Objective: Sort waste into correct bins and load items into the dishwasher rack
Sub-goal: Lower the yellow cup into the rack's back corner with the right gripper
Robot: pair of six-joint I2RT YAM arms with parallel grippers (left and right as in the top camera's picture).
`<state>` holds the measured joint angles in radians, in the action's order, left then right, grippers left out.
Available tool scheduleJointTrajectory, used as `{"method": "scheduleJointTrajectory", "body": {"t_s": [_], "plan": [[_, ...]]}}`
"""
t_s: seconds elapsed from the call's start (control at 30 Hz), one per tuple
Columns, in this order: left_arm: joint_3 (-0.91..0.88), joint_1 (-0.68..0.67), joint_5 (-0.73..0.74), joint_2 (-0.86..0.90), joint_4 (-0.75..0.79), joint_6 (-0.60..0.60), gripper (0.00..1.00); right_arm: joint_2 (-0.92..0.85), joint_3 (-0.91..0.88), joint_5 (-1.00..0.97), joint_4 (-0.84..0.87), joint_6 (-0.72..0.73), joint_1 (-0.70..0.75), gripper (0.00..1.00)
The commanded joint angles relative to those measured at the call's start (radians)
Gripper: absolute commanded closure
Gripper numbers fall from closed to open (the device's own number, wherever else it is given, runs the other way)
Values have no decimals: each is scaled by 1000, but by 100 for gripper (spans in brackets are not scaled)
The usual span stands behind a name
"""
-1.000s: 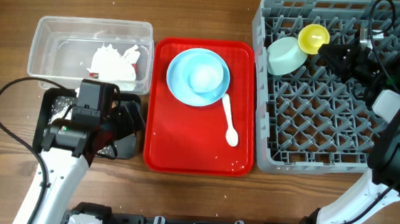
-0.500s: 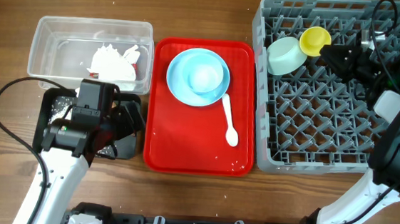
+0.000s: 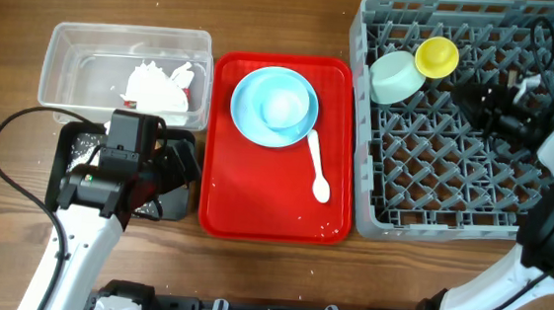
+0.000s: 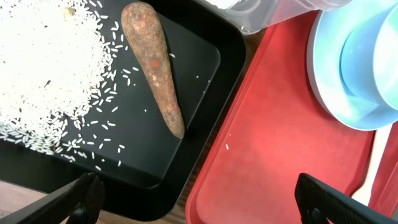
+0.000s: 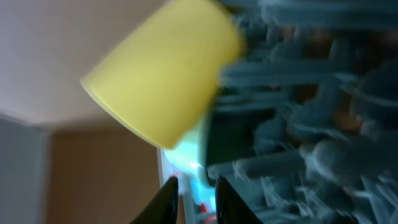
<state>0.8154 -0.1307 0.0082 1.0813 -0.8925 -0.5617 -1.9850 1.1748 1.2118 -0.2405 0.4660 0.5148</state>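
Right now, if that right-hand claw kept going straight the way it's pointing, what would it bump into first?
Most likely the yellow cup, which sits just ahead of the right gripper in the dishwasher rack, with the pale green bowl beyond. Depth is hard to judge in the blurred wrist view.

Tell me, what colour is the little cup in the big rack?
Yellow. The cup shows best in the overhead view.

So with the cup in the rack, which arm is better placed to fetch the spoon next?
Probably the right. Its hand hangs empty over the rack, beside the red tray where the spoon lies. The left hand, open, hovers over the black bin on the tray's far side.
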Motion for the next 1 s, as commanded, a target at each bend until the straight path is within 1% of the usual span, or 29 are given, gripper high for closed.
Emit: {"method": "scheduleJointTrajectory", "body": {"t_s": [0.0, 0.07, 0.13, 0.17, 0.2, 0.27, 0.37, 0.43, 0.47, 0.53, 0.6, 0.67, 0.8, 0.83, 0.97], "plan": [[0, 6, 2, 2, 2, 4, 0, 239, -2, -406, -115, -300, 10, 78], [0, 6, 2, 2, 2, 4, 0, 357, -2, -533, -158, -383, -8, 78], [0, 6, 2, 2, 2, 4, 0, 484, -2, -701, -189, -455, -61, 77], [0, 6, 2, 2, 3, 4, 0, 529, -2, -771, -191, -472, -96, 76], [0, 6, 2, 2, 4, 4, 0, 581, -2, -850, -187, -515, -164, 75], [0, 6, 2, 2, 5, 4, 0, 607, -2, -924, -186, -589, -270, 75], [0, 6, 2, 2, 5, 4, 0, 569, -2, -998, -182, -653, -391, 75], [0, 6, 2, 2, 5, 4, 0, 511, -2, -1067, -153, -650, -438, 77], [0, 6, 2, 2, 5, 4, 0, 475, -2, -1086, -133, -650, -452, 80], [0, 6, 2, 2, 5, 4, 0, 417, -2, -1086, -97, -649, -456, 82], [0, 6, 2, 2, 5, 4, 0, 364, -2, -1102, -68, -644, -455, 82], [0, 6, 2, 2, 5, 4, 0, 327, -2, -1199, -61, -597, -455, 82], [0, 6, 2, 2, 5, 4, 0, 305, -3, -1434, -120, -528, -444, 82], [0, 6, 2, 2, 5, 4, 0, 306, -3, -1461, -134, -514, -437, 82], [0, 6, 2, 2, 5, 4, 0, 306, -3, -1445, -167, -489, -393, 82]]}}
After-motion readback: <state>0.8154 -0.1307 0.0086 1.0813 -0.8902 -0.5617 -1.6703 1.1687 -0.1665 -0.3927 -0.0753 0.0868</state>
